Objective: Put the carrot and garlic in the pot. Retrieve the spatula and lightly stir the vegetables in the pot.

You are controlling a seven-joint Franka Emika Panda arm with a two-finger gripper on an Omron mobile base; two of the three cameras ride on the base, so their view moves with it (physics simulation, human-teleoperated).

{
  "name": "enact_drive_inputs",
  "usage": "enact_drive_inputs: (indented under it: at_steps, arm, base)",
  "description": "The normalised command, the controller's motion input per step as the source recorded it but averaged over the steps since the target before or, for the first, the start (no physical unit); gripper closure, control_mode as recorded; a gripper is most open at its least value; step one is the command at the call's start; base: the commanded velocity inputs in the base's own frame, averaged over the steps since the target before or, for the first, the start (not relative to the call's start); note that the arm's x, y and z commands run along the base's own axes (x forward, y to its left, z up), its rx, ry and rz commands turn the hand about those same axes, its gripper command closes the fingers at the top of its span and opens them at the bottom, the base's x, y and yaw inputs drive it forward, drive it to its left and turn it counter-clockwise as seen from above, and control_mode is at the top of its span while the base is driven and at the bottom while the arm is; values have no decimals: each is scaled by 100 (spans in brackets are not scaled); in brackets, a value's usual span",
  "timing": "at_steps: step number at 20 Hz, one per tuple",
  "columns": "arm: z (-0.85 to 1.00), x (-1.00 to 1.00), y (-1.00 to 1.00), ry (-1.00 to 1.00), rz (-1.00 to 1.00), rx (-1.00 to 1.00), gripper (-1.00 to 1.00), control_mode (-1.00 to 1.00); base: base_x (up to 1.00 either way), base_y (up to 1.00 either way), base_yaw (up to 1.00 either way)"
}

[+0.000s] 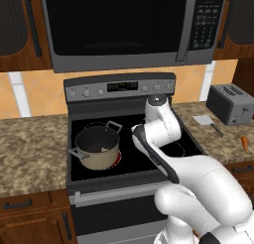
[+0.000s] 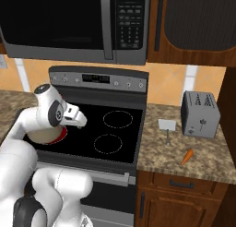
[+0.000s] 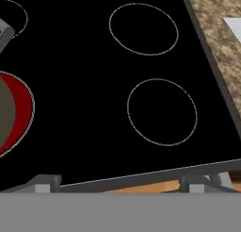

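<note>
Left base view: garlic [image 1: 104, 149] inside pot [image 1: 97, 148].

open path across the right burners

the stove glass [image 3: 94, 85] is bare at 12 and 3 o'clock; the pot [image 1: 97, 148] blocks 9 o'clock, and on the right desk [image 2: 203, 152] the toaster [image 2: 199, 114] stands behind spatula [image 2: 167, 127] and carrot [image 2: 186, 157].

Flat, even rendered light with no clear source. Soft shading, barely any cast shadows. No glare on the black cooktop [image 3: 117, 99]. Edges look slightly jagged and coarse; nothing is blurred or distorted.
</note>
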Motion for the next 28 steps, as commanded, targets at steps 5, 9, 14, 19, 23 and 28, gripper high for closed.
enact_drive_inputs:
  at_steps: [5, 9, 14, 19, 23, 28]
  arm:
    - [-11, 1, -100, 9, -18, 1, -100, -100]
    - [-1, 0, -100, 1, -15, 1, -100, -100]
    - [-2, 0, -100, 0, -13, 4, -100, -100]
    - [0, 0, -100, 0, -11, 5, -100, -100]
    - [0, 4, -100, 1, -10, 6, -100, -100]
    - [-3, 28, -100, 2, -6, 5, -100, -100]
  base:
    - [0, 0, 0]
    - [0, 0, 0]
    - [0, 0, 0]
    - [0, 0, 0]
    - [0, 0, 0]
    - [0, 0, 0]
